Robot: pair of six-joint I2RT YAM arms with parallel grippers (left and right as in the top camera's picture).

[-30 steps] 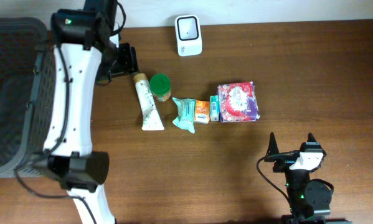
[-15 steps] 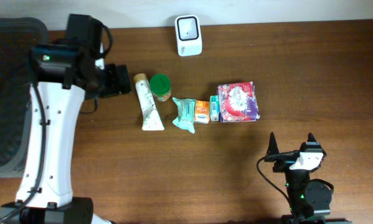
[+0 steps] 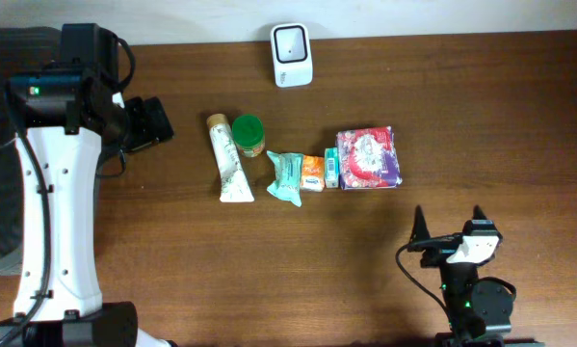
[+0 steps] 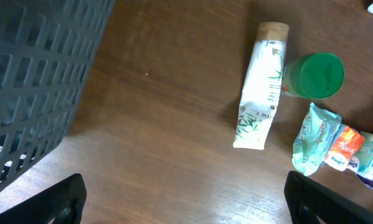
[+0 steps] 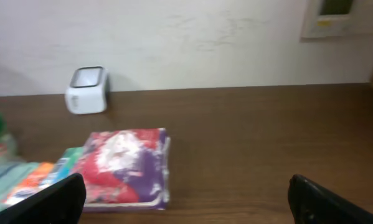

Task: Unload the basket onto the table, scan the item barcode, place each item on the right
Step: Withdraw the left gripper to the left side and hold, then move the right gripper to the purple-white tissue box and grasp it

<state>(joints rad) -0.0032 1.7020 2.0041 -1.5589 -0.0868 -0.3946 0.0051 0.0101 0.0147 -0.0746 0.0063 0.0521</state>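
A row of items lies mid-table: a white tube [image 3: 228,159], a green-lidded jar [image 3: 249,135], a teal packet [image 3: 286,177], an orange packet [image 3: 312,173], a small green box [image 3: 331,168] and a purple-red packet [image 3: 369,157]. A barcode shows on the small green box. The white scanner [image 3: 292,54] stands at the back edge. My left gripper [image 3: 158,122] hovers left of the tube, open and empty. Its wrist view shows the tube [image 4: 261,87] and jar lid [image 4: 320,74] ahead of the left gripper [image 4: 189,205]. My right gripper [image 3: 450,229] is open at the front right, with nothing in it.
A dark mesh basket [image 4: 30,81] stands at the table's left end, beside my left arm. In the right wrist view the purple-red packet [image 5: 127,165] lies ahead to the left and the scanner [image 5: 86,81] stands against the white wall.
My left arm has swung left, carrying its gripper away from the tube's cap end toward the basket side. The items and the right arm have not moved.
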